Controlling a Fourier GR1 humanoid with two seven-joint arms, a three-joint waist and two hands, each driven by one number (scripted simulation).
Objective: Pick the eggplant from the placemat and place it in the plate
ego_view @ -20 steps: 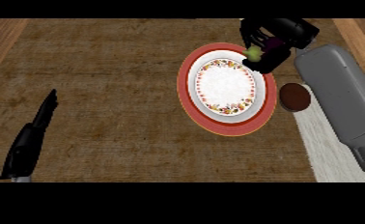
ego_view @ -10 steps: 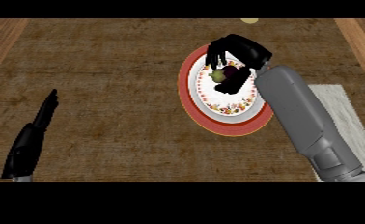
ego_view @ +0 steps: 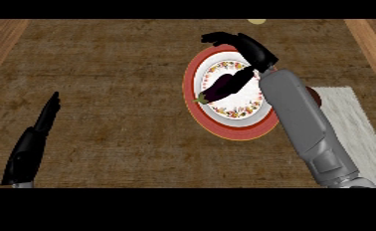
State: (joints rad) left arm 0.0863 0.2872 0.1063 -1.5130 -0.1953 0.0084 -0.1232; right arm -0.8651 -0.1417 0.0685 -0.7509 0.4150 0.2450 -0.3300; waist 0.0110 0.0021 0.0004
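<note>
1. Right hand (ego_view: 246,46), upper centre-right of frame, shows relaxed, spread fingers that hold nothing, above the plate's far rim.
2. Eggplant (ego_view: 224,86) lies diagonally on the plate (ego_view: 238,111).
3. Left hand (ego_view: 33,143), lower left, rests with straight fingers.

Eggplant (ego_view: 224,86) now out of the right hand (ego_view: 246,47), flat across the plate (ego_view: 238,109); fingers opened.
</note>
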